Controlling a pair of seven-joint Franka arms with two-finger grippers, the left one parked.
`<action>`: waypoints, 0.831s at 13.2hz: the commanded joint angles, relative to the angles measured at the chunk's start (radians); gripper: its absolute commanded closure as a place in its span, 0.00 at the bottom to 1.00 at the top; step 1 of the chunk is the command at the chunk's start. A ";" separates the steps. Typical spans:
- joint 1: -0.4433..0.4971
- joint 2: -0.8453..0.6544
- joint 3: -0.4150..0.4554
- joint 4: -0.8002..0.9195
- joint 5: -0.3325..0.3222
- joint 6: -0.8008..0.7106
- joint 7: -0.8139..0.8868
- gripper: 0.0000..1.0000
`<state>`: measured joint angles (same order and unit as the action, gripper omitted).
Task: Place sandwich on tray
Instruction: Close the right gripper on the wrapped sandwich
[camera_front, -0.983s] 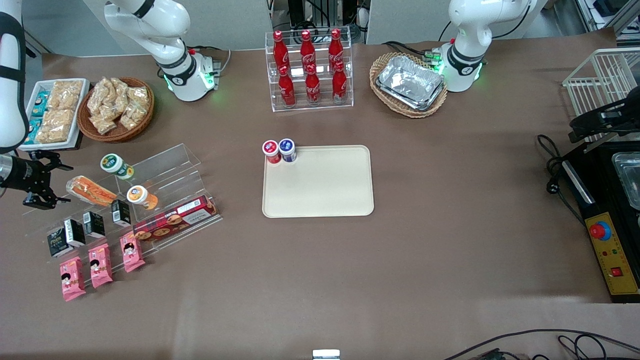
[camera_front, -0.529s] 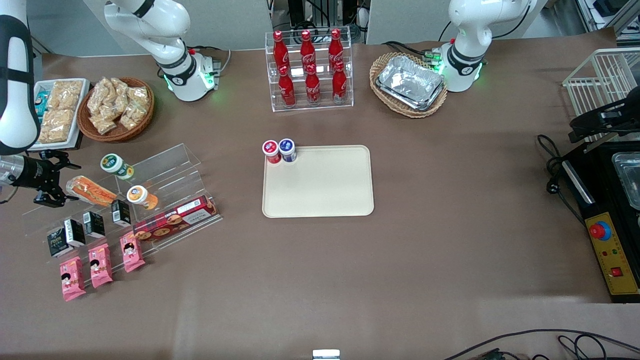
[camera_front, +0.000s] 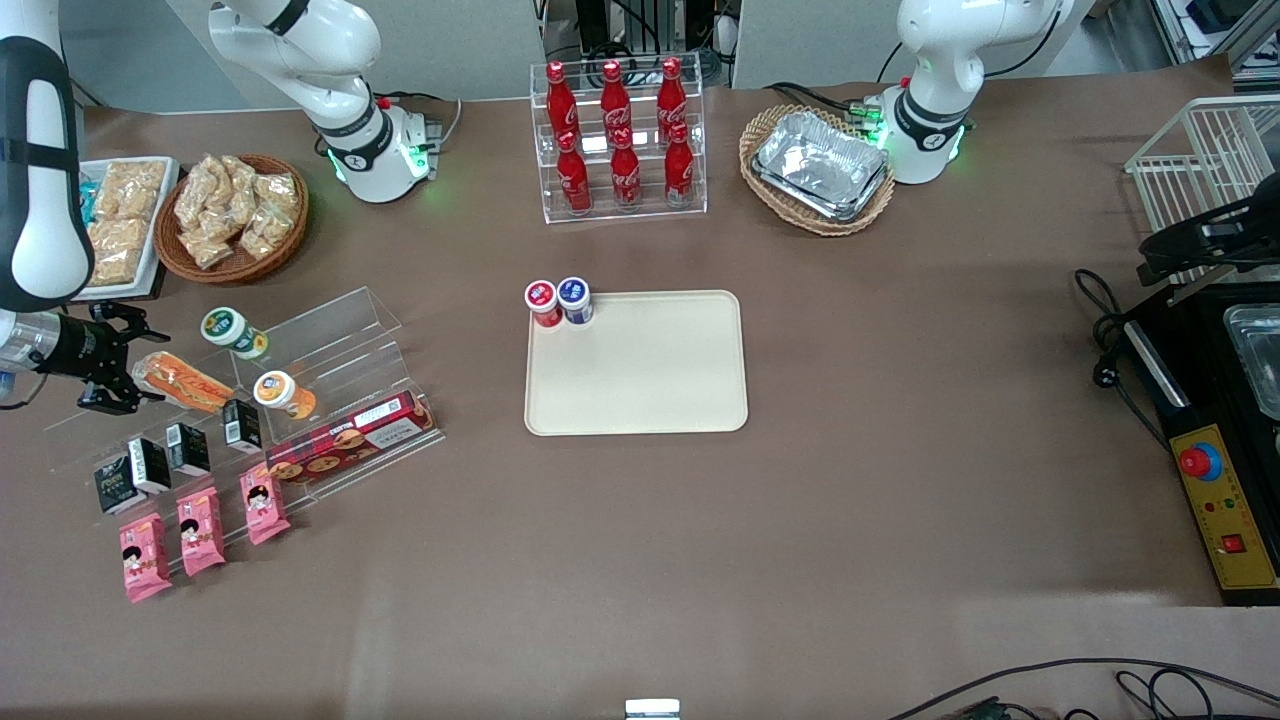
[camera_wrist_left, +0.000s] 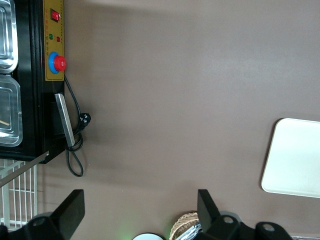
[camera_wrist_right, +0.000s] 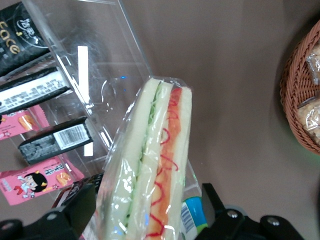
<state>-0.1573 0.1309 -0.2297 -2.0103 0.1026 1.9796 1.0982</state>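
Note:
The sandwich (camera_front: 181, 381), a clear-wrapped wedge of pale bread with orange-red filling, lies on the upper step of a clear acrylic rack (camera_front: 330, 330) toward the working arm's end of the table. My right gripper (camera_front: 126, 364) is at the sandwich's outer end, open, with a finger on each side of the wrapper. In the right wrist view the sandwich (camera_wrist_right: 152, 175) fills the space between the two fingers of the gripper (camera_wrist_right: 150, 217), and small gaps show on both sides. The cream-beige tray (camera_front: 640, 390) lies flat mid-table, also seen as the tray (camera_wrist_left: 297, 160) in the left wrist view.
Two small bottles (camera_front: 232, 332) (camera_front: 284, 393) lie on the rack beside the sandwich. Black cartons (camera_front: 186, 447), a red cookie box (camera_front: 348, 437) and pink packets (camera_front: 200, 530) sit on lower steps. Two capped bottles (camera_front: 558, 300) stand on the tray's corner. A snack basket (camera_front: 233, 215) is nearby.
My gripper has moved down a little at the sandwich's end, where it already was. The sandwich has not moved.

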 joint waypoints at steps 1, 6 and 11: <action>-0.005 -0.013 0.004 -0.018 0.023 0.039 -0.012 0.27; -0.010 0.015 0.003 0.042 0.025 0.038 -0.144 0.62; -0.030 0.047 0.000 0.154 0.016 0.015 -0.207 0.63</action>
<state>-0.1595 0.1406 -0.2317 -1.9541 0.1026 2.0140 0.9542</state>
